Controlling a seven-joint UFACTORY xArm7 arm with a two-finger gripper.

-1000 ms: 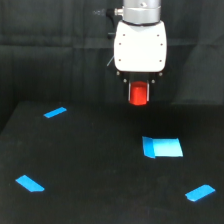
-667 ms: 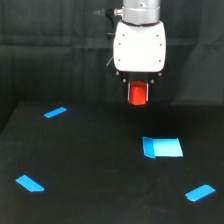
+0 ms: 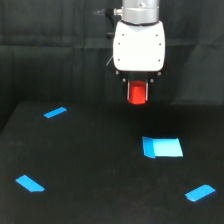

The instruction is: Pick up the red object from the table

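Pincer (image 3: 138,93) gripping red object (image 3: 137,93), raised above table (image 3: 100,165)

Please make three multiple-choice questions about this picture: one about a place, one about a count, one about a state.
1. Where is the red object?
A. on the blue rectangle
B. directly under the white gripper
C. at the table's near edge

2. How many blue marks lie on the table?
A. two
B. four
C. six

3. The red object is
A. lying flat on the table
B. raised above the table
C. lying on a strip

Key: 1 B, it sits just below the gripper body. 2 B, three strips and one rectangle. 3 B, it hangs before the dark backdrop.
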